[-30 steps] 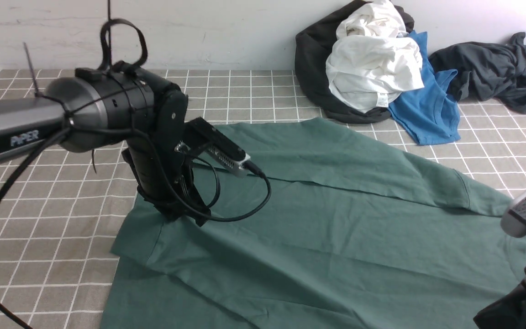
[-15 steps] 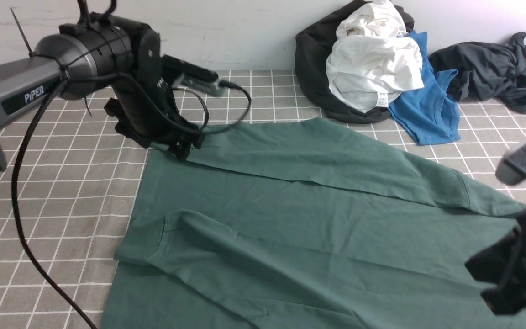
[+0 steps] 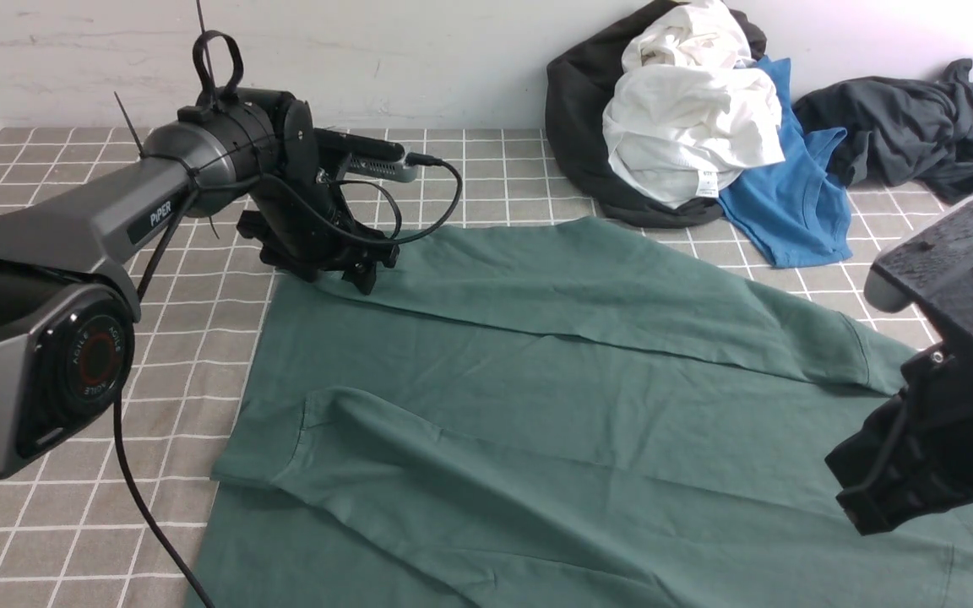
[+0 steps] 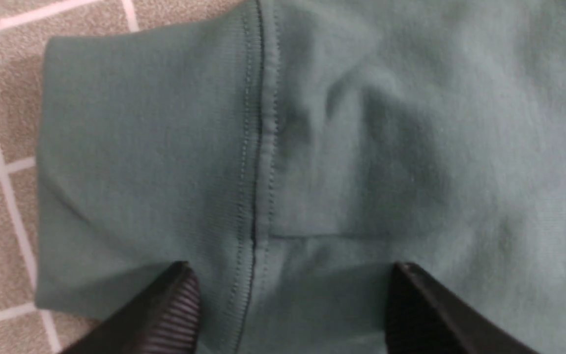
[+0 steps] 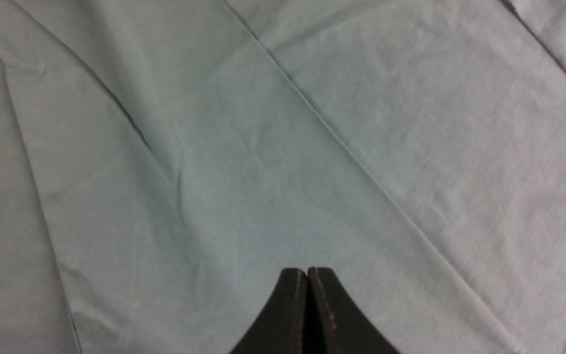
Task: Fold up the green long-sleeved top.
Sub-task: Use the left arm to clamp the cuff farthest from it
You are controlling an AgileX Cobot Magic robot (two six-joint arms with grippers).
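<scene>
Front view: a large dark green cotton long-sleeved top (image 3: 537,380) lies spread flat over the middle and near edge of the grey checked tabletop (image 3: 73,507). The left gripper (image 3: 360,270) is at the top's far left corner; the right gripper (image 3: 858,502) hangs over its right side.

Left wrist view: the black fingers (image 4: 165,314) stand wide apart over the ribbed cuff (image 4: 140,172), gripping nothing.

Right wrist view: the fingers (image 5: 288,314) are pressed together, empty, above green cloth.
</scene>
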